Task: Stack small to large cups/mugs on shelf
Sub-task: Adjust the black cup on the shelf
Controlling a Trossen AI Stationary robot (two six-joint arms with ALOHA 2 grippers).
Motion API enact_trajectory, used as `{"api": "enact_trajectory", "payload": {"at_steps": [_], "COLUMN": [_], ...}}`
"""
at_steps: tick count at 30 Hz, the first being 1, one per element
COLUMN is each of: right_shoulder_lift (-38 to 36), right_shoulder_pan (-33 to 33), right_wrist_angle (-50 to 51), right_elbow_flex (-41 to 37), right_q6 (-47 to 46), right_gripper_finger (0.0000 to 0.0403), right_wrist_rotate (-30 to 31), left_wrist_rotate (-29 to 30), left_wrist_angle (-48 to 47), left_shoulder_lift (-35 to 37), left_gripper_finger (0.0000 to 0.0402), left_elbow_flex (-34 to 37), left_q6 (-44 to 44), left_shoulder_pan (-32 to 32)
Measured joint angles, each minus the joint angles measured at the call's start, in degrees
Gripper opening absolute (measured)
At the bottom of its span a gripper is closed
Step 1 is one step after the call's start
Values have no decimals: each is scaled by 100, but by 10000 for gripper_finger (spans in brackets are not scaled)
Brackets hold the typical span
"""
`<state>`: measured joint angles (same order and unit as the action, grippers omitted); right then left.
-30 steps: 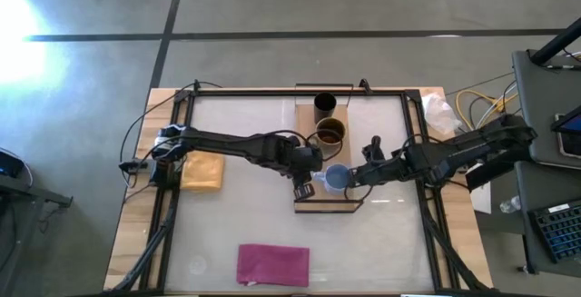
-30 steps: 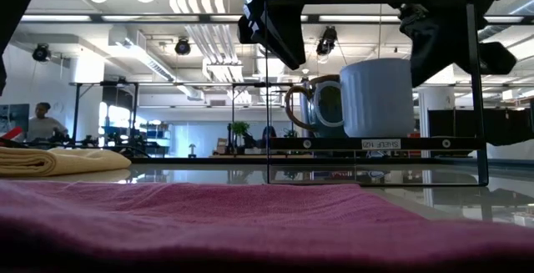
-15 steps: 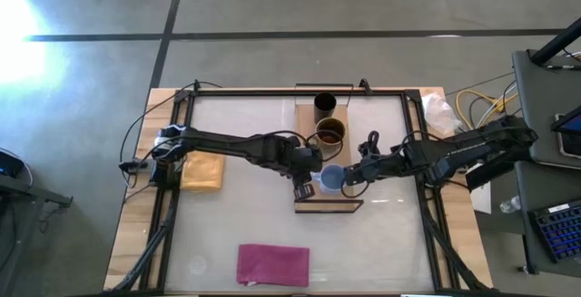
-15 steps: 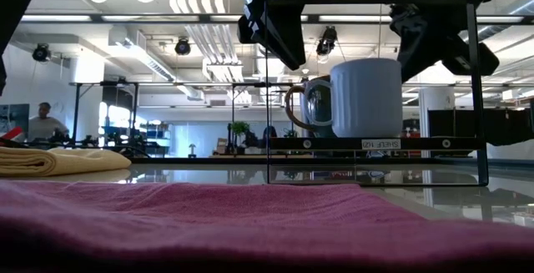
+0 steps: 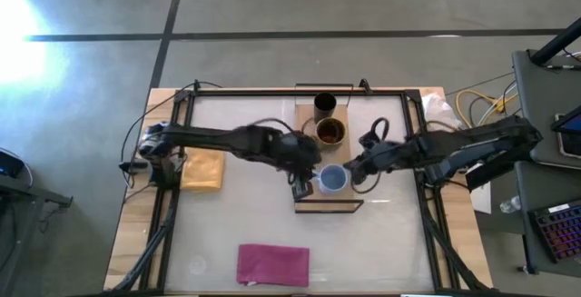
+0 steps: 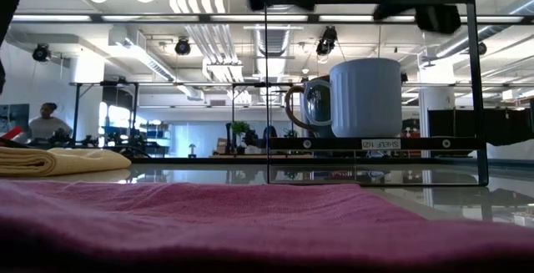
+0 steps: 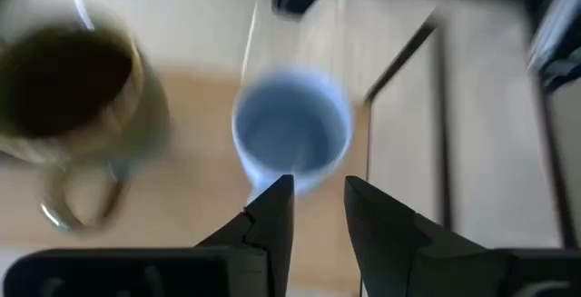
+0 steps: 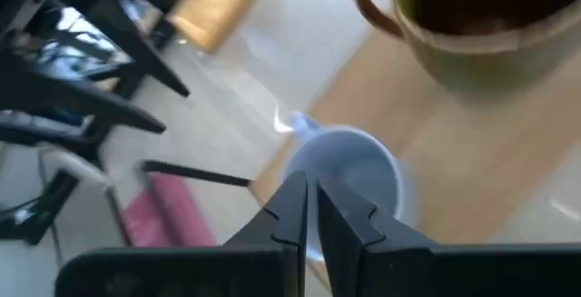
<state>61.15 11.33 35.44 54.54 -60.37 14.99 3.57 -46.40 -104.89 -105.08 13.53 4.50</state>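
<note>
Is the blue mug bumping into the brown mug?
Apart. In the left wrist view, bare wood of the shelf shows between the blue mug and the brown mug.

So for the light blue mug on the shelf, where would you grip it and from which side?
Probably the rim, from above. The light blue mug stands upright and open-mouthed on the shelf, so one finger could go inside its wall. The brown mug crowds one side; the handle looks a smaller target.

I see a light blue mug (image 5: 333, 179) with fine vertical ribs, a glossy brown mug (image 5: 329, 133) and a black cup (image 5: 325, 106) on the pale wood shelf (image 5: 313, 156). A magenta cloth (image 5: 272, 264) and a yellow-tan pad (image 5: 201, 170) lie apart. My arms are dark.
</note>
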Motion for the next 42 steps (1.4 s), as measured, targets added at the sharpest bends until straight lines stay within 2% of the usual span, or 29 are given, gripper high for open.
{"api": "enact_trajectory", "payload": {"at_steps": [4,8,11,14,17,19,22,25,26,32,35,37,42], "right_shoulder_lift": [-205,-388,-422,-357,-141,11,72,-333,-526,-1687,-2096,-2226,-2319], "right_shoulder_pan": [1,59,242,558,972,1225,1146,746,585,-272,-469,-493,-500], "right_wrist_angle": [832,1042,494,-485,-1558,-2181,-2773,-3231,-3324,-3415,-3428,-3396,-3497], "right_elbow_flex": [945,1725,2097,2203,1978,1626,909,264,76,-675,-847,-883,-790], "right_q6": [58,-36,1219,2434,2932,3065,3007,2806,2754,2431,2392,2384,2284], "right_gripper_finger": [18,18,18,18,18,18,18,18,18,18,18,18,18], "right_wrist_rotate": [-40,175,414,76,-614,-621,-701,-918,-1026,-1239,-1173,-1203,-1178], "left_wrist_rotate": [273,278,244,-144,-720,-758,-1225,-2050,-2158,-2210,-2545,-2728,-2567], "left_wrist_angle": [282,336,513,488,447,862,2185,3794,4098,4124,4114,4121,4334], "left_shoulder_lift": [541,1064,1338,1515,1655,1827,2185,2607,2767,3335,3402,3411,3373], "left_gripper_finger": [86,86,86,86,86,86,86,86,86,86,86,86,86], "left_elbow_flex": [4,18,22,36,214,666,1676,2685,2939,3891,4040,4059,4057], "left_q6": [-383,200,281,150,217,254,361,571,651,1012,1027,1157,994], "left_shoulder_pan": [-1,0,56,125,270,409,457,151,-5,-1228,-1688,-1844,-1873]}}
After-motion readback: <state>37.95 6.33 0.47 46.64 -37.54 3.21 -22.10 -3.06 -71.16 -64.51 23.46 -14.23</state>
